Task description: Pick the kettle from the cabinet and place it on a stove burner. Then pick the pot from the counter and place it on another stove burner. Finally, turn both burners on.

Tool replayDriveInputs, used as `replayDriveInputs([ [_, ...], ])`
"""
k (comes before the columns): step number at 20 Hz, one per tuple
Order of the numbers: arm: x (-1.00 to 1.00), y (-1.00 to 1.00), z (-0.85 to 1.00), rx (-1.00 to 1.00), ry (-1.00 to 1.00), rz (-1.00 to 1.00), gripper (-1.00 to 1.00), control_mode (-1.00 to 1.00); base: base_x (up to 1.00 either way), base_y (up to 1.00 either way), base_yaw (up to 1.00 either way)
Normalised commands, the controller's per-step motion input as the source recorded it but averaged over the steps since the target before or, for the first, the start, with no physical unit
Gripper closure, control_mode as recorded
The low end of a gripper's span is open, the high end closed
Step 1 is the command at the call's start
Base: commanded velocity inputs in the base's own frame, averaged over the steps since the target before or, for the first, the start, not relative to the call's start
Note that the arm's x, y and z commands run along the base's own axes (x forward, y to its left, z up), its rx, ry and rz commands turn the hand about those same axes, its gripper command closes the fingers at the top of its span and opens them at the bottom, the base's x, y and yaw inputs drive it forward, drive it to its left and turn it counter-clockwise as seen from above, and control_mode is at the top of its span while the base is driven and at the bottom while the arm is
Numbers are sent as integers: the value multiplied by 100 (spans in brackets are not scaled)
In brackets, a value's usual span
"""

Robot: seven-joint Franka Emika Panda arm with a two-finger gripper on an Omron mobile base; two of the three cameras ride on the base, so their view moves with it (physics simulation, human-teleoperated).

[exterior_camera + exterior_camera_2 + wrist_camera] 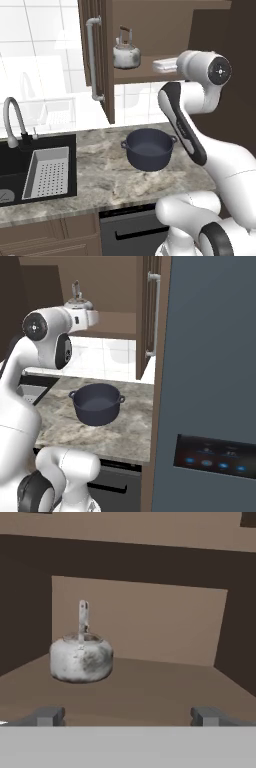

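The gripper (127,716), jaws spread wide and holding nothing, faces into the open cabinet (100,55), where the kettle (81,657) stands upright on the shelf, ahead and left of the jaws' centreline.

Even bright render, soft shadows, slight blur

kettle (126,53) on cabinet (145,74) shelf, pot (149,148) on counter (105,175)

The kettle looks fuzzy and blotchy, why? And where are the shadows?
Hand view: the kettle is soft and speckled, a coarse rendering, not glare. Left base view: the pot casts a faint dark patch on the counter; the cabinet inside is dim.
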Motion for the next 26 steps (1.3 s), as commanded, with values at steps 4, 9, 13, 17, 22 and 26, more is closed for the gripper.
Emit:
replayDriveInputs([
  [4,2,14,23,0,-9,0,-100,-100,0,0,0],
  [9,11,16,15,0,-1,0,-100,-100,0,0,0],
  [13,23,1,4,0,0,0,-100,-100,0,0,0],
  [17,23,0,1,0,0,0,-100,-100,0,0,0],
  [22,2,0,0,0,0,0,-100,-100,0,0,0],
  [26,36,8,0,0,3,0,-100,-100,0,0,0],
])
